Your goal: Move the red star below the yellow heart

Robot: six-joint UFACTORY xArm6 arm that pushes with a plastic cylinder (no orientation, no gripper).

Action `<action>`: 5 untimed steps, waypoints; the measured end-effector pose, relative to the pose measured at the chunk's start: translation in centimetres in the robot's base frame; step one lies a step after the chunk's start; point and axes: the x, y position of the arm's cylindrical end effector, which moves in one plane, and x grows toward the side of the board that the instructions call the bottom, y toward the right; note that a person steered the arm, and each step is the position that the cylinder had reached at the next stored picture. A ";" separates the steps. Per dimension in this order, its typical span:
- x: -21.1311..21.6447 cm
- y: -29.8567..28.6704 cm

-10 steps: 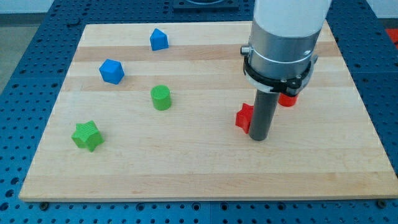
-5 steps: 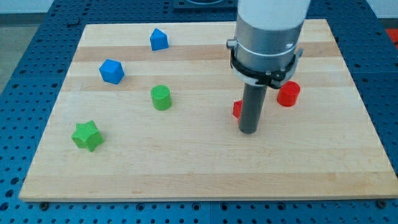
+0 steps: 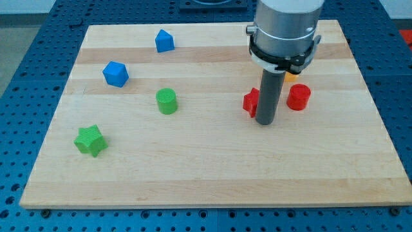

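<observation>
The arm carries no claw; it ends in a dark rod, so there is nothing that opens or closes and nothing is held. My tip [image 3: 265, 122] rests on the bench [image 3: 212, 174], a pale wooden board, right of centre in the view.

The red star [image 3: 250, 101] lies immediately at the view's left of the rod, touching it or very nearly so; the rod covers its right-hand part, so contact cannot be confirmed. My tip sits just below and to the right of this block.

The red cylinder [image 3: 299, 96] stands upright to the view's right of the rod, near it but clear of it. The rod stands between the two red blocks.

A small patch of yellow-orange [image 3: 291, 75] shows just above the red cylinder, under the arm's collar. It is mostly hidden and its shape cannot be made out.

The remaining blocks are well apart from my tip, on the view's left half of the bench:
- green cylinder [image 3: 167, 101], upright, left of centre;
- green star [image 3: 89, 140], lower left;
- blue block [image 3: 115, 73], many-sided, upper left;
- blue block with a peaked top [image 3: 165, 40], near the top edge.
</observation>
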 end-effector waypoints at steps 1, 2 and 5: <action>0.1 -2.6; 0.1 -5.7; -3.2 0.0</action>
